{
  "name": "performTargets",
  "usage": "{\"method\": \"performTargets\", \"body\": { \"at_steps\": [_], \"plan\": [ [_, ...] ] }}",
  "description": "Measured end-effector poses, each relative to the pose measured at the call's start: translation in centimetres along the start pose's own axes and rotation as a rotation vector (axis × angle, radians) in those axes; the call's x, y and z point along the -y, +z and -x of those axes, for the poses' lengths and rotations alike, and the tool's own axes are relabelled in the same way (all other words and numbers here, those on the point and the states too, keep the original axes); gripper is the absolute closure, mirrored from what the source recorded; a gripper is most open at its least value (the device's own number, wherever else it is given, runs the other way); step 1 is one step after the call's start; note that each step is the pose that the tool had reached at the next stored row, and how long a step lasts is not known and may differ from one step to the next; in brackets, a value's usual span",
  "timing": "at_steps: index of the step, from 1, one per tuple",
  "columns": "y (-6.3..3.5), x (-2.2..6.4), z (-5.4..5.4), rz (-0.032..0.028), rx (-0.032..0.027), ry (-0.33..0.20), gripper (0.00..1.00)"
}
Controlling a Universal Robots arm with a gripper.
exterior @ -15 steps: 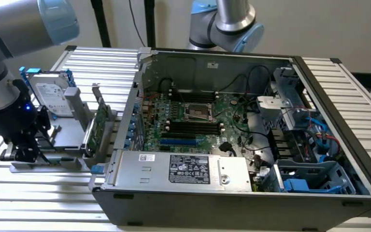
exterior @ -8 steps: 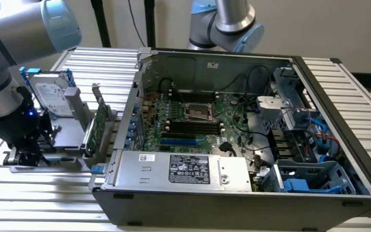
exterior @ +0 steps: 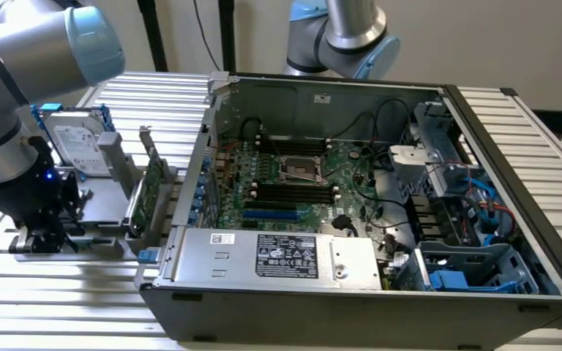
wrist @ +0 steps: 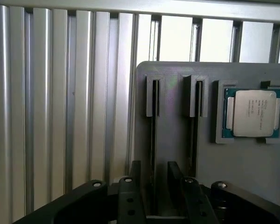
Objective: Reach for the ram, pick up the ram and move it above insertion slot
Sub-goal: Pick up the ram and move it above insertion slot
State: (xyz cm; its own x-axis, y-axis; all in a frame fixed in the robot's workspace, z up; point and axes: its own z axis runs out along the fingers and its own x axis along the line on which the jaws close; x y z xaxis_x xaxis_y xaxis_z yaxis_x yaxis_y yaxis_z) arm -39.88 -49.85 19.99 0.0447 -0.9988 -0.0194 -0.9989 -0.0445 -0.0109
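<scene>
Slatted aluminium table (exterior: 56, 292) carries an open computer case (exterior: 359, 307) in the exterior view, with a grey holder (exterior: 105, 212) just beside it on the exterior view's left. The gripper (exterior: 39, 238) hangs low over that holder's near end, close to an upright hard drive (exterior: 74, 139) and an expansion card (exterior: 144, 197). Well apart from it, inside the case, the insertion slot (exterior: 281, 191) lies among parallel black slots on the motherboard, with loose black cables (exterior: 364, 183) near them. I judge the case wall and those cables to be the main hazards for anything carried across: a low path could clip the rim or snag a cable.

From the wrist view, the fingers (wrist: 133, 182) stand apart, straddling one of two narrow guides in the holder. A thin dark strip stands edge-on in that guide; I take it for the ram (wrist: 154, 140), though its colour cannot be told. Nothing is clamped, and the strip sits roughly midway between the fingers. A processor chip (wrist: 252, 112) rests in a recess beside the second guide. The likely trouble here is a shallow or skewed grip. The board's thin edge offers little hold, so it could tilt, bind in the guide, or slip free.
</scene>
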Motion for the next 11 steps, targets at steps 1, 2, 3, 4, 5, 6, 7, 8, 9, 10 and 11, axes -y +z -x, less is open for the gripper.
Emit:
{"method": "performTargets", "body": {
  "at_steps": [1,2,3,4,5,6,7,8,9,10,11],
  "plan": [
    [0.04,0.0,0.0,0.0002,-0.0001,0.0,0.66],
    [0.08,-0.01,0.0,0.0003,-0.0001,0.0,0.73],
    [0.12,0.0,0.0,0.0004,-0.0001,0.0,0.73],
    [0.17,-0.01,0.0,0.0004,0.0,0.0,0.79],
    [0.22,-0.01,0.0,0.0006,-0.0001,0.0,0.79],
    [0.28,0.0,0.0,0.0007,0.0,0.0,0.79],
    [0.32,-0.01,-0.01,0.001,-0.0001,0.0,0.79],
    [0.33,-0.01,-0.01,0.0015,-0.0002,0.0,0.79],
    [0.33,-0.01,0.0,0.0016,-0.0002,0.0,0.81],
    [0.32,-0.01,-0.01,0.0017,-0.0003,0.0,0.86],
    [0.33,-0.01,-0.01,0.0018,-0.0002,0.0,0.86]
  ]
}}
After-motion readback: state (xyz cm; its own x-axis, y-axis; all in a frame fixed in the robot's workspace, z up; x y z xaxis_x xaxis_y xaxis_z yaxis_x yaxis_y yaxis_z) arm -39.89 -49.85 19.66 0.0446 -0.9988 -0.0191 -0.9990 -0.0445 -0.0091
